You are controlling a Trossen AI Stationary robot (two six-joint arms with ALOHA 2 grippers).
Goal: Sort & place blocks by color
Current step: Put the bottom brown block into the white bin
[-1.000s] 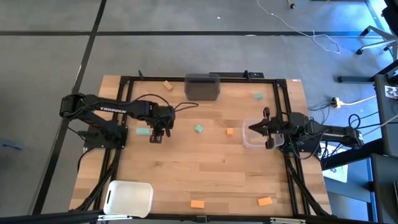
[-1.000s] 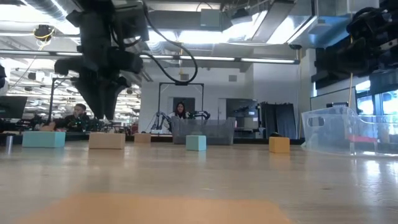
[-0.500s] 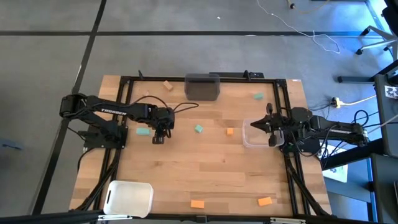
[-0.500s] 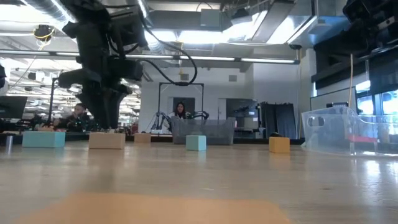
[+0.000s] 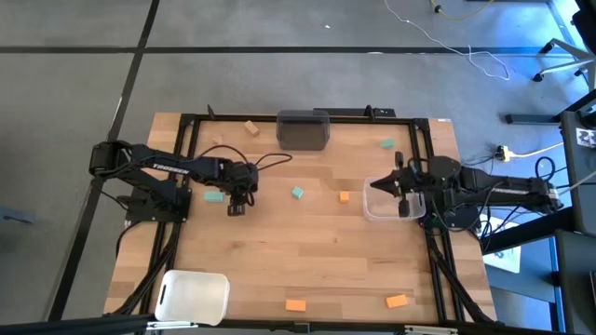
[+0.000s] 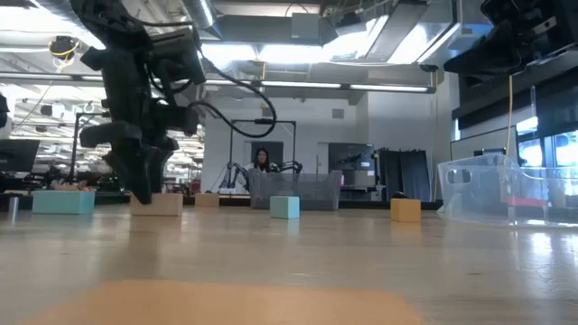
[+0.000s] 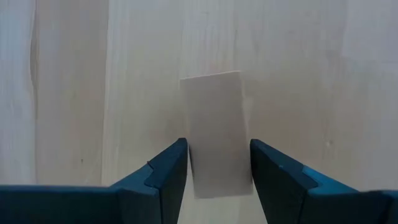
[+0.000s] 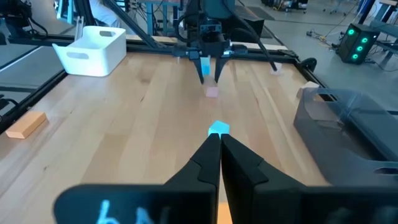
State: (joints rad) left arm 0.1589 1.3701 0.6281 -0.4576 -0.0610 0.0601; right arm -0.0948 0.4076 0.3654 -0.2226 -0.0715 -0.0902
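Note:
My left gripper (image 5: 237,207) (image 7: 217,168) is open and points down over a pale tan block (image 7: 214,134) (image 6: 167,205) that lies flat on the table. Its fingers stand on either side of the block's near end. Other blocks lie scattered: teal ones (image 5: 215,196), (image 5: 298,193), (image 5: 386,144), orange ones (image 5: 345,196), (image 5: 295,304), (image 5: 397,301), and a tan one (image 5: 251,128). My right gripper (image 5: 396,186) (image 8: 219,146) is shut and holds nothing, hovering over the clear bin (image 5: 382,209). My left gripper comes from above, pointing down, with its fingers (image 7: 168,171) across the tan block's short width at one end (image 7: 217,180). Whether the fingers touch the block's sides I cannot tell. The block lies flat on the table.
A dark grey bin (image 5: 304,128) stands at the table's far edge, and a white bin (image 5: 194,296) at the near left corner. A black frame (image 5: 186,121) runs around the table. People sit in the room beyond.
My left gripper has come down over the tan block, until its open fingertips are at table height on either side of the block. The block has stayed where it was.

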